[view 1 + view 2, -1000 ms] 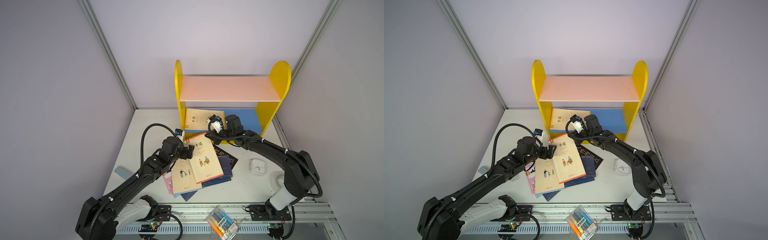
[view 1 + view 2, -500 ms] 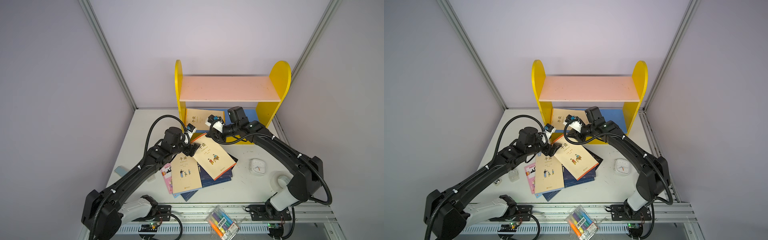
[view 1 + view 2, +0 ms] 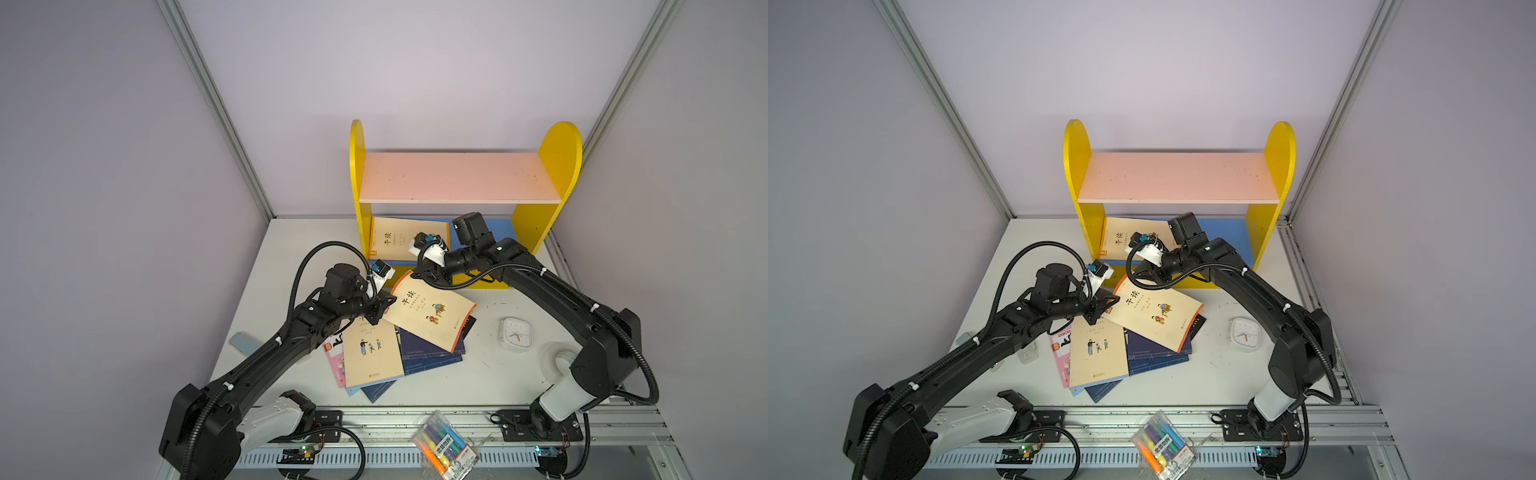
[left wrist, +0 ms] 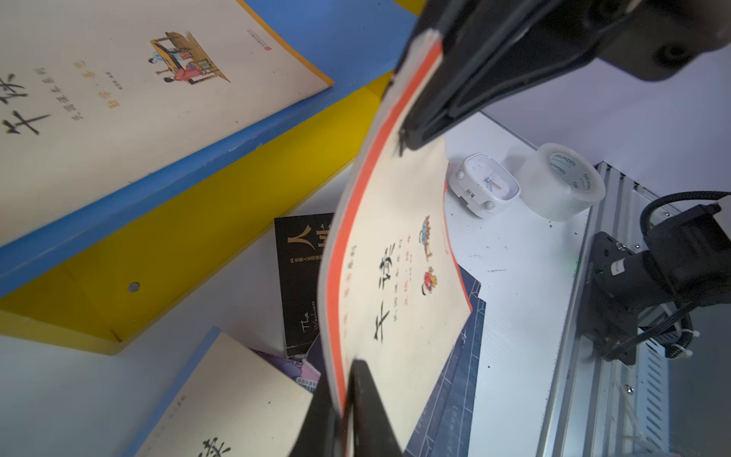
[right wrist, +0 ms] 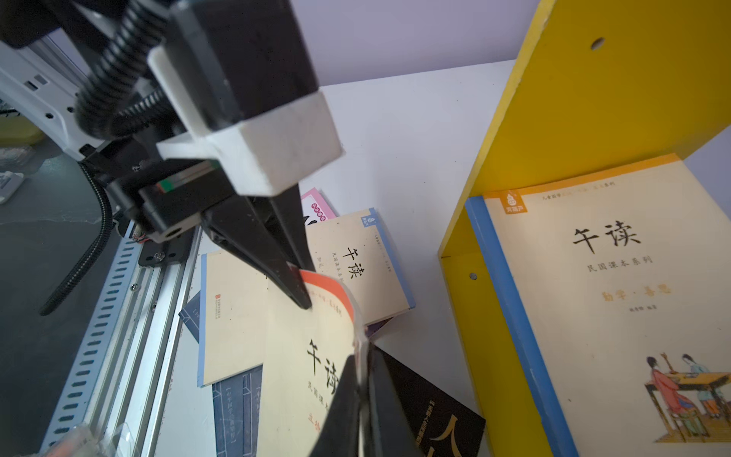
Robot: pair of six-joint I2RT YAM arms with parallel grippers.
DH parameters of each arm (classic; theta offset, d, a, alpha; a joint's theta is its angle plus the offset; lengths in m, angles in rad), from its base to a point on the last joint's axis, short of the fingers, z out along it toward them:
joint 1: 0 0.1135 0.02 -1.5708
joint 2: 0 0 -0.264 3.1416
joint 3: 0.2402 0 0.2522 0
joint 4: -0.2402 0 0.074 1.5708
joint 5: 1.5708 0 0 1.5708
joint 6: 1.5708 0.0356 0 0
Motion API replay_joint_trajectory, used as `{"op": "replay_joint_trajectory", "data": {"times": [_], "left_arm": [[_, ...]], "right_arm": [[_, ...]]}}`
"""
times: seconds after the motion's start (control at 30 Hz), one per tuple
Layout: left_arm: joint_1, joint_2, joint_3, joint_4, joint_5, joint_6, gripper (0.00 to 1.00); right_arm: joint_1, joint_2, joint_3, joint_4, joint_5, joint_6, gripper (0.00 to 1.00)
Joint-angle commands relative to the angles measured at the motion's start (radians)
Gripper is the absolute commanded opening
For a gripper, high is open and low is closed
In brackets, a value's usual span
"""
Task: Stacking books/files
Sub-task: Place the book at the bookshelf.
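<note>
Book (image 3: 428, 316) with orange spine, in front of the shelf (image 3: 457, 176), pinched at two corners by left gripper (image 3: 385, 304) and right gripper (image 3: 419, 276).

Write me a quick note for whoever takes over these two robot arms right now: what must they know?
Left gripper: shut on the orange-edged book, one end raised over the pile.
Right gripper: straddles that book's corner nearest the shelf; grip unclear.
Done: one cream book lies on the shelf's bottom board.
Left: the held book and the loose pile of cream, navy, pink and black books on the table.
</note>
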Motion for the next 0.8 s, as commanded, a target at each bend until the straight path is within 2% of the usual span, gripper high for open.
{"op": "replay_joint_trajectory", "data": {"times": [0.0, 0.17, 0.27, 0.47, 0.6, 0.77], "left_arm": [[0.002, -0.013, -0.037, 0.091, 0.002, -0.075, 0.02], [0.009, -0.039, -0.112, 0.168, -0.062, -0.169, 0.00], [0.012, -0.060, -0.149, 0.183, -0.095, -0.217, 0.00], [0.017, -0.098, -0.200, 0.173, -0.147, -0.268, 0.00], [0.018, -0.143, -0.274, 0.237, -0.175, -0.277, 0.00], [0.018, -0.226, -0.411, 0.426, -0.153, -0.263, 0.00]], "right_arm": [[0.002, 0.013, -0.019, 0.137, 0.026, 0.179, 0.27], [0.000, -0.017, -0.110, 0.253, 0.190, 0.388, 0.46], [-0.015, -0.062, -0.189, 0.290, 0.283, 0.532, 0.48], [-0.097, -0.221, -0.431, 0.390, 0.318, 0.791, 0.48], [-0.117, -0.329, -0.574, 0.403, 0.397, 0.878, 0.51], [-0.140, -0.385, -0.709, 0.455, 0.492, 0.943, 0.59]]}}
